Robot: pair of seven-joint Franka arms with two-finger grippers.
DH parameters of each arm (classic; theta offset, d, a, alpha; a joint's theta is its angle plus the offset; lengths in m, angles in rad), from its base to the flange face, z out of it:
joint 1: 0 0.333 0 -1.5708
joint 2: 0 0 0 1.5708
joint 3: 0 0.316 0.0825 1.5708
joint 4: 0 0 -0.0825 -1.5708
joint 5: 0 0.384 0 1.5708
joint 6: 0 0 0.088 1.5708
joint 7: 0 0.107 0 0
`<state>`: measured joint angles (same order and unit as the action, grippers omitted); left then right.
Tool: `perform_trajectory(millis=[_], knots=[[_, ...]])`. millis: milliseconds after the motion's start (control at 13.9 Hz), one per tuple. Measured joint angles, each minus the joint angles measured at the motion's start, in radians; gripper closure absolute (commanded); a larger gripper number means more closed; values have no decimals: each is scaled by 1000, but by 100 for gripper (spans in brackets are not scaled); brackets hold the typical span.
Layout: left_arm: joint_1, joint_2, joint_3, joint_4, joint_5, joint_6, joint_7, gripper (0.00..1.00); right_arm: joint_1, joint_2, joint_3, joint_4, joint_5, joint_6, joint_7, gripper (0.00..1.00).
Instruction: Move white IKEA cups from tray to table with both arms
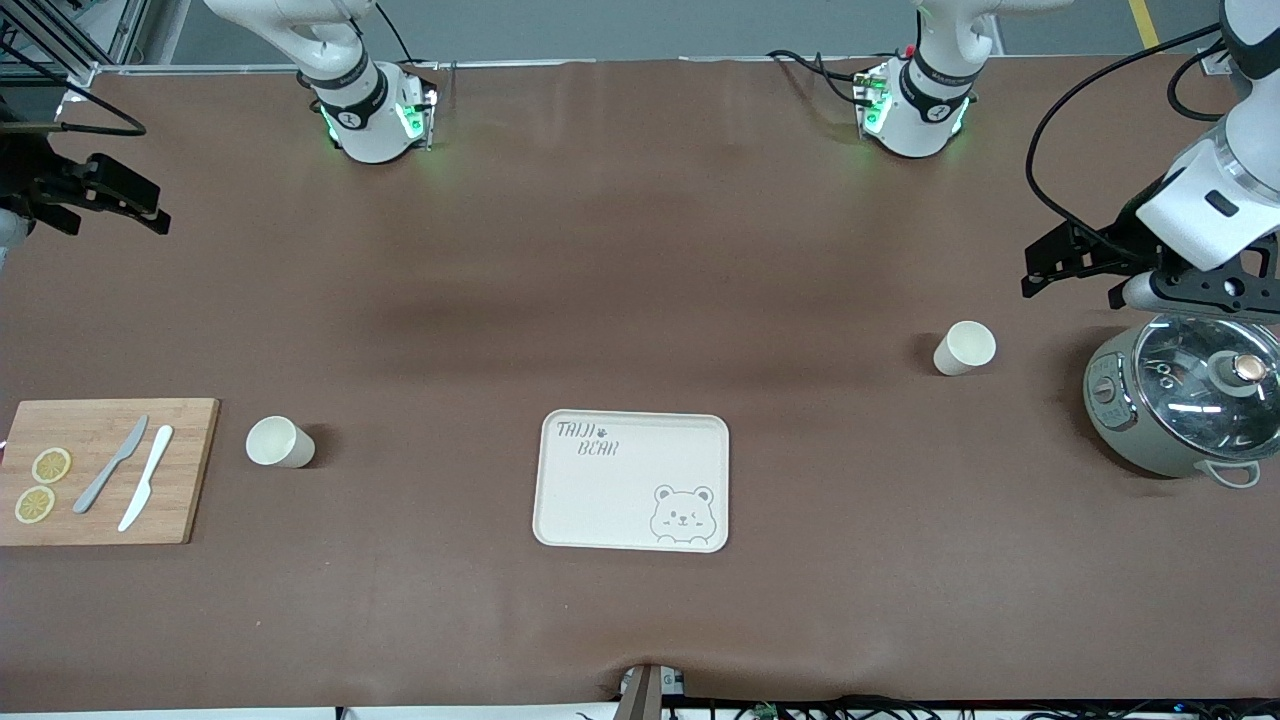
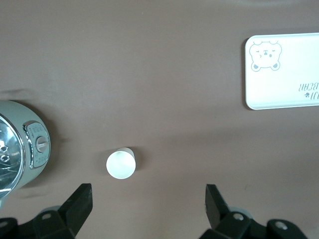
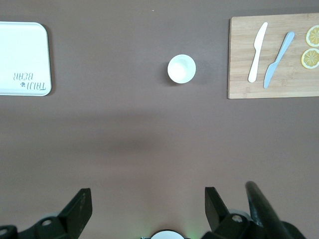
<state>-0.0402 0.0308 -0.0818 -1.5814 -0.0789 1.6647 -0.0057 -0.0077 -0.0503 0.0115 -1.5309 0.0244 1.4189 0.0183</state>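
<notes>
Cup one (image 1: 966, 347): stands upright on the bare table toward my left arm's end, between the tray and the cooker, farther from the front camera than both; nothing touches it. My left wrist view shows it from above (image 2: 120, 164), just beside the cooker.
Cup two (image 1: 278, 442): upright on the table toward my right arm's end, just beside the board but apart from it, level with the tray (my right wrist view shows its round rim from above (image 3: 181, 68)).
Left gripper (image 1: 1075, 262): up in the air over the table's edge at my left arm's end, above the cooker's side; my jaws are spread wide with nothing between them, and one finger (image 2: 79, 203) shows clear of the cup.
Right gripper (image 1: 120, 195): hangs over the table's edge at my right arm's end, jaws wide apart and empty, a finger (image 3: 79, 206) well away from cup two.
Tray (image 1: 640, 530): cream, bear print in one corner, flat at mid-table, nothing on it.
Cooker (image 1: 1130, 440): grey-green pot with a glass lid, lid on.
Board (image 1: 190, 480): wooden, carrying a grey knife (image 1: 110, 465), a white knife (image 1: 146, 477) and two lemon slices (image 1: 42, 484).
</notes>
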Motion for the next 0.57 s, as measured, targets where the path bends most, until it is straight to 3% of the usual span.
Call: perform_trajectory(millis=[574], knots=[[-13,0,-4,29,7,0,-121,0,0,0,0,0,-1,2,-7,0]])
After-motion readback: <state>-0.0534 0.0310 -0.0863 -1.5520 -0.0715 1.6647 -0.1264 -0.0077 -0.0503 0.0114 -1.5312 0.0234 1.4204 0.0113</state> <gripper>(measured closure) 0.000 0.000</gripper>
